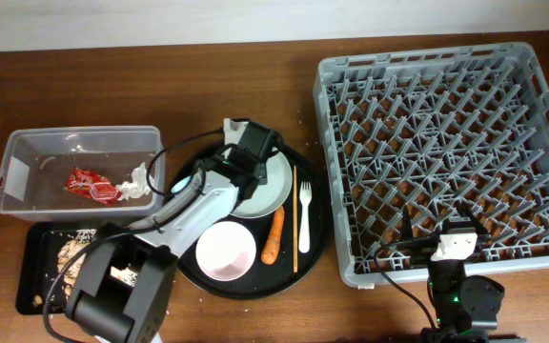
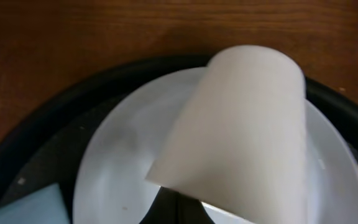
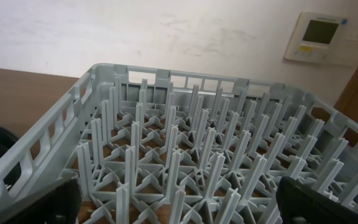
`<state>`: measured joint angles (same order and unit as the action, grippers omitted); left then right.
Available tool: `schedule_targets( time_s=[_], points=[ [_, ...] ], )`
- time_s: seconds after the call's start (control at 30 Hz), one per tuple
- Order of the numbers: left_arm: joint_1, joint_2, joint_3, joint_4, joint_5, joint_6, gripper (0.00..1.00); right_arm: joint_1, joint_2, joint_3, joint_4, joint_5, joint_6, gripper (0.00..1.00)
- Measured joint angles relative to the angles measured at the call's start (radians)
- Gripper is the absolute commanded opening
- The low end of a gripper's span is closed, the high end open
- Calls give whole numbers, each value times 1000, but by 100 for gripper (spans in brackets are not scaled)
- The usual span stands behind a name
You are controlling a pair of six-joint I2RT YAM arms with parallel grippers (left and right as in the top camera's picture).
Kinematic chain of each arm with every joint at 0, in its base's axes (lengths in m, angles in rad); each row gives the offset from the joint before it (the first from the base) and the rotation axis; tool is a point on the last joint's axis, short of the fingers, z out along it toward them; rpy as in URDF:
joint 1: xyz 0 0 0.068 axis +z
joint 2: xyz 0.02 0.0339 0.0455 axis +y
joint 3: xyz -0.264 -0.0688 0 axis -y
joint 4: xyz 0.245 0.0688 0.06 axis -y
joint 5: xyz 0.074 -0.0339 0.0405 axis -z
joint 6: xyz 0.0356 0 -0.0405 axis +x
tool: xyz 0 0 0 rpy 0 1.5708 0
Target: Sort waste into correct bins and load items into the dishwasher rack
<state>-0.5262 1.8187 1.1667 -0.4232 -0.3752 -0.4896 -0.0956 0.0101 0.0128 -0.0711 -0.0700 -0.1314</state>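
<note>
Left claw: the left gripper (image 1: 244, 141) is pressed together on the white cup (image 2: 247, 124); its dark fingertips show at the bottom edge of the wrist view
White cup: tilted, closed bottom away from the wrist camera, over the pale grey-green plate (image 2: 117, 162)
Left arm pose: it reaches from its base at the near left table edge, slanting over the round black tray (image 1: 317, 224), with the wrist above the far part of the plate
Near the left claw: light blue cup (image 1: 181, 181) just beside the arm, on the left side of the round tray
Further on the round tray: white bowl (image 1: 225, 252) at the near side; orange carrot (image 1: 274, 235), wooden chopsticks (image 1: 294, 219) and white plastic fork (image 1: 304, 217) lie side by side, right of the plate
Right claw: the right gripper (image 3: 179, 208) is spread wide, holding nothing, over the near edge of the dishwasher rack (image 1: 446, 124)
Right arm pose: low and folded at the near right table edge
Bins: clear tub (image 1: 27, 152), well left of the left claw, holds the red wrapper (image 1: 89, 184) and the white tissue (image 1: 139, 181); the black rectangular tray (image 1: 36, 248) in front of it holds the food scraps (image 1: 70, 250)
Writing: the white label (image 1: 12, 171) on the tub shows no text I can read; the wall panel (image 3: 321, 37) has a small display, too small to read
</note>
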Motion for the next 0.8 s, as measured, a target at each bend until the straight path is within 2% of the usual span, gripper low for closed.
schedule_targets(
  time_s=[0.23, 0.4, 0.47, 0.5, 0.53, 0.67, 0.7, 0.8],
  points=[
    [24, -33, 0, -37, -41, 26, 2, 0, 0, 0, 0, 0, 0, 99],
    [24, -229, 0, -91, -49, 29, 24, 0, 0, 0, 0, 0, 0, 99],
    [24, -303, 0, -140, -32, 22, 45, 0, 0, 0, 0, 0, 0, 99],
    [27, -328, 0, -159, -6, 6, 53, 0, 0, 0, 0, 0, 0, 99],
    [33, -347, 0, -180, 31, -2, 57, 0, 0, 0, 0, 0, 0, 99],
    [204, -371, 0, -198, 355, -31, 60, 0, 0, 0, 0, 0, 0, 99],
    [251, -359, 0, -198, 431, -31, 70, 0, 0, 0, 0, 0, 0, 99],
    [320, -256, -1, -147, 613, 7, 75, 0, 0, 0, 0, 0, 0, 99]
  ],
)
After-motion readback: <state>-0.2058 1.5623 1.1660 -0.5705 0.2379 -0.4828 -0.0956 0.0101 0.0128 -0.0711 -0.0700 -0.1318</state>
